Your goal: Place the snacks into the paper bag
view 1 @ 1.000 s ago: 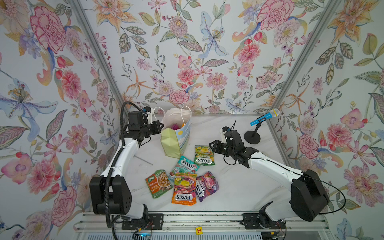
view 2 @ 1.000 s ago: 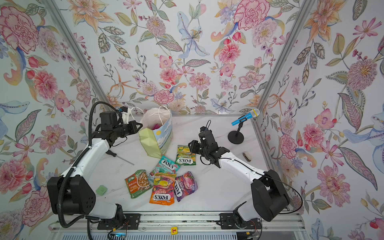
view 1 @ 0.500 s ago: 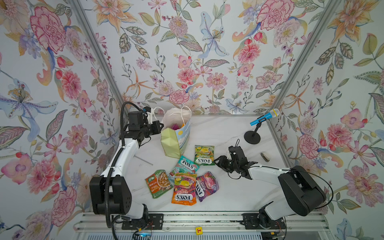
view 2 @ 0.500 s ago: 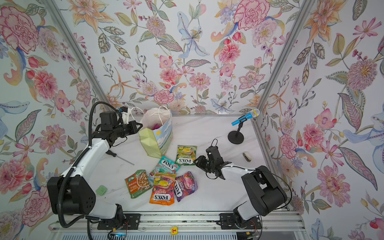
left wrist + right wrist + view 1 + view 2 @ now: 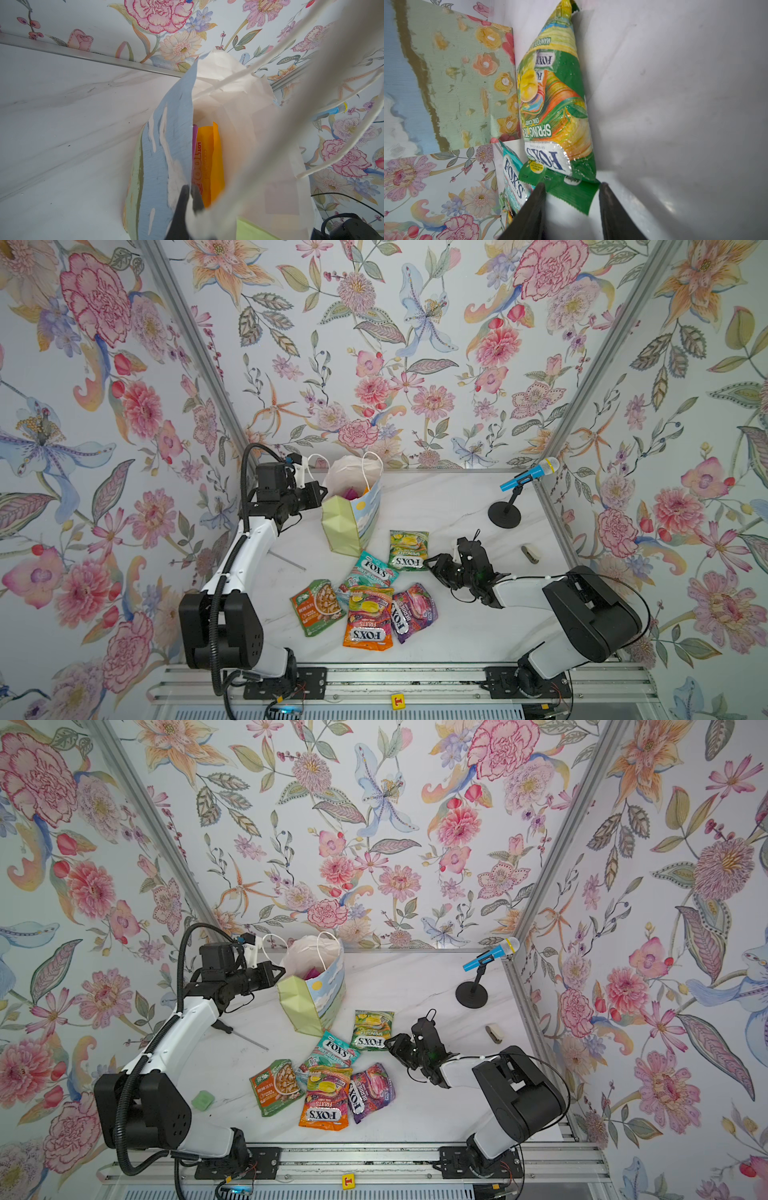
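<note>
Green packet (image 5: 556,116) end lies between parted jaws of right gripper (image 5: 572,187), not yet gripped; next: close, carry to bag (image 5: 351,516). Left gripper (image 5: 190,195) clamped on bag rim.

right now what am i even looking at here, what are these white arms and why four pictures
Two white robot arms sit at a marble table. Two pictures look down from above, nearly alike; the other two come from cameras on each arm's wrist. The left arm's fingers are shut on the edge of the paper bag, which already holds a yellow-orange packet. The right arm's fingers stand open around the end of the green packet. A teal packet, an orange packet, a purple packet and a nut pouch lie nearby, plus a microphone.
</note>
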`<state>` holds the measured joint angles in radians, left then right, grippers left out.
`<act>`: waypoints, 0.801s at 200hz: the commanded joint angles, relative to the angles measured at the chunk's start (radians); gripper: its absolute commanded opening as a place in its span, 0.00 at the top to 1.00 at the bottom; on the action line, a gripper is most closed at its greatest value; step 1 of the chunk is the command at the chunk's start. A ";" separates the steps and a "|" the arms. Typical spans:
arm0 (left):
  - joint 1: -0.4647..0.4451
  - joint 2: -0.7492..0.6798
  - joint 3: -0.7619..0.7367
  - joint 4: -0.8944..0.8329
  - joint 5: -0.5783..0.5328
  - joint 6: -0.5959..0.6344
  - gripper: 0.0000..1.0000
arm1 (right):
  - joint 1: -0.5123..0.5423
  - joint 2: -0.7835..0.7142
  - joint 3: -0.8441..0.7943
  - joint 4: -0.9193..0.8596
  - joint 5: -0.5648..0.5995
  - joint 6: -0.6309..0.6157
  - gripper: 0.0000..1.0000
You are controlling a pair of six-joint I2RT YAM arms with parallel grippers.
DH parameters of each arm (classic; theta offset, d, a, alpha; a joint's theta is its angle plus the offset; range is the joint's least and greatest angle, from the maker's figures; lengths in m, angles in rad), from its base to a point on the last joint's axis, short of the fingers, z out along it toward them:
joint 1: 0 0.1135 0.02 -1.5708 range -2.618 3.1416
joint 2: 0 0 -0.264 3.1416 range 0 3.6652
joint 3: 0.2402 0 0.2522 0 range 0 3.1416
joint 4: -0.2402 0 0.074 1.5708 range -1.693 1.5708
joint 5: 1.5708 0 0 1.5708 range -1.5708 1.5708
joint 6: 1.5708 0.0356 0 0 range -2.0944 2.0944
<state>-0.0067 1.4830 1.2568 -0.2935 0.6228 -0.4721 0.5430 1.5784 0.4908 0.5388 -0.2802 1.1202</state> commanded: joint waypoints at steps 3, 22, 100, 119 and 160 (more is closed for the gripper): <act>-0.001 0.022 -0.024 -0.039 0.003 0.006 1.00 | 0.008 0.042 -0.018 0.087 0.022 0.047 0.55; -0.001 0.023 -0.022 -0.040 0.003 0.007 1.00 | 0.014 0.069 -0.024 0.130 0.023 0.072 0.55; 0.000 0.022 -0.020 -0.044 0.002 0.009 1.00 | 0.026 0.159 -0.029 0.243 0.038 0.128 0.64; -0.001 0.023 -0.017 -0.044 0.003 0.009 1.00 | 0.025 0.181 -0.033 0.282 0.039 0.140 0.82; -0.001 0.025 -0.024 -0.050 0.005 0.015 1.00 | 0.012 0.179 -0.044 0.349 0.035 0.156 1.00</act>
<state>-0.0067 1.4830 1.2568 -0.2935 0.6228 -0.4717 0.5613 1.7691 0.4583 0.8368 -0.2539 1.2648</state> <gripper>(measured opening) 0.047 0.049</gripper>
